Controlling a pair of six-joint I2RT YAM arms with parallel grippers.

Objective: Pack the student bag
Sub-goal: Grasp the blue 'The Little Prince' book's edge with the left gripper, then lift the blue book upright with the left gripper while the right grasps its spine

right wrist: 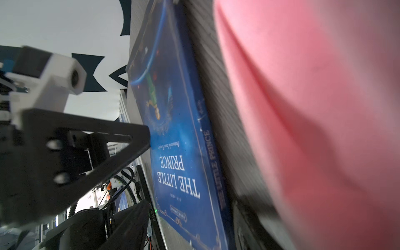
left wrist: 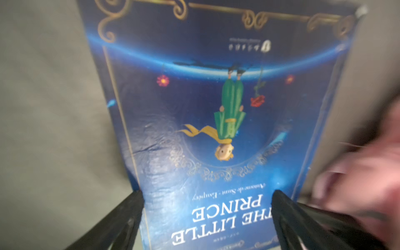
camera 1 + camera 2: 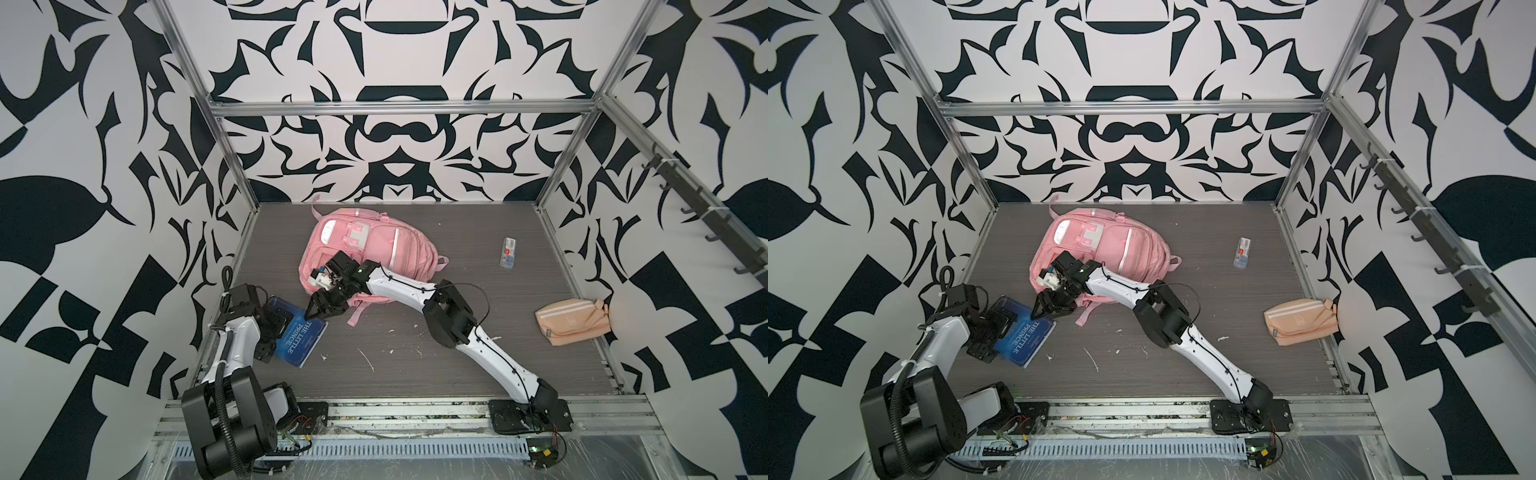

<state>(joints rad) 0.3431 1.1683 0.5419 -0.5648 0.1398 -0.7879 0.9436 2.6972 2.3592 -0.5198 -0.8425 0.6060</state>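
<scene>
My left pincer (image 2: 207,216) is spread wide over the title end of the book (image 3: 301,340), holding nothing. The right pincer (image 3: 318,315) is partly open and empty, with one fingertip (image 1: 147,135) seemingly on the cover. The bag (image 3: 374,245) lies flat at the back middle of the tabletop (image 3: 415,365), just beyond and to the right of the book. Its long axis slants from far left to near right. My right arm crosses its near edge, so that arm is nearer the bag. I can't see an open mouth on the bag. The left rail hems in the book; bare room lies near the centre.
</scene>
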